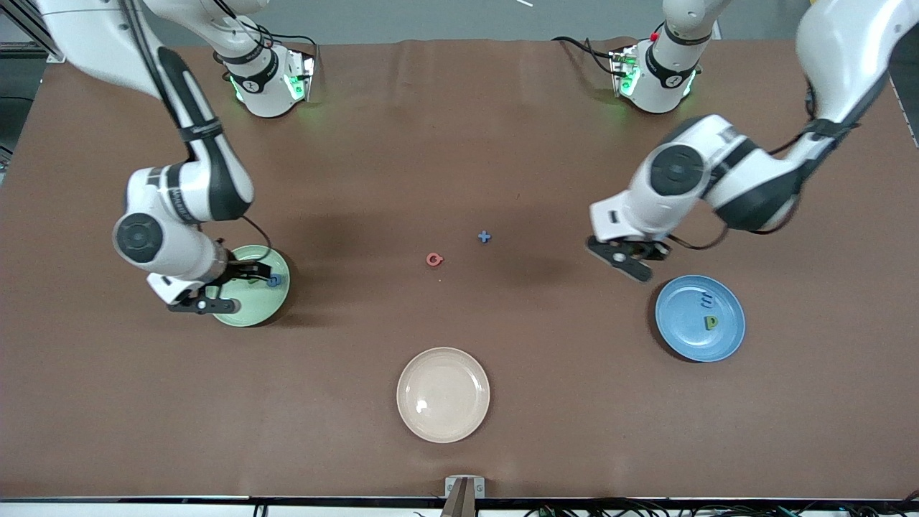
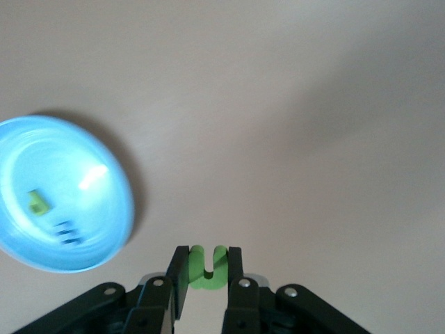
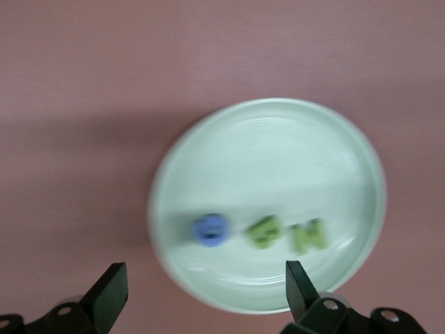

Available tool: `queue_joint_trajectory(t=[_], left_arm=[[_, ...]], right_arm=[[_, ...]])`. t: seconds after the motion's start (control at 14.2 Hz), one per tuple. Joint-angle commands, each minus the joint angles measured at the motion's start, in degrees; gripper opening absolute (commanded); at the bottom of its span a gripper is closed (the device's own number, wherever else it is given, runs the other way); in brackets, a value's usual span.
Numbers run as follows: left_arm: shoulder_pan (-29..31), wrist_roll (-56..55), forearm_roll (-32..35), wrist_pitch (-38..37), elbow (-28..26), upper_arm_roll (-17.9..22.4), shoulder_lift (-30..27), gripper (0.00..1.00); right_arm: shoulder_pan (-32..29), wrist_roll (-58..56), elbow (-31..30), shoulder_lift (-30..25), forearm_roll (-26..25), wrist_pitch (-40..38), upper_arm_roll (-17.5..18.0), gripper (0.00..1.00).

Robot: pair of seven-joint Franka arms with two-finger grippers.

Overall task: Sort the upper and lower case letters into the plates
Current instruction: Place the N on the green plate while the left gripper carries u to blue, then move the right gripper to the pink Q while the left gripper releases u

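Left gripper (image 2: pixel 206 271): pinching small green chunky toy letter (image 2: pixel 207 268), over bare table just beside round blue plate (image 1: pixel 700 318) | your move: carry it toward front camera, over the rim | right gripper (image 3: pixel 201 296): spread above mint-green plate (image 3: pixel 268 202).

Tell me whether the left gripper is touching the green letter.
Touching. The left wrist view shows the left gripper shut on the green letter, a finger pressed against each side of it, above bare table beside the blue plate.
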Motion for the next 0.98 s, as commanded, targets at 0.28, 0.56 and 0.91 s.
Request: queue_joint_trajectory(t=[0.28, 0.56, 0.91], left_arm=[[10.5, 18.4, 0.3, 13.1, -0.5, 12.0, 1.1, 0.07], [-0.8, 13.0, 2.4, 17.7, 3.4, 23.8, 1.6, 0.07], [-3.6, 6.6, 2.0, 17.7, 5.0, 25.9, 3.2, 0.07]], right_arm=[[12.6, 29.6, 13.1, 10.6, 13.3, -0.2, -0.4, 1.0], [18.0, 42.4, 17.3, 15.5, 12.8, 0.9, -0.6, 1.0], [22.2, 51.5, 19.1, 17.6, 10.9, 2.3, -1.0, 1.0]])
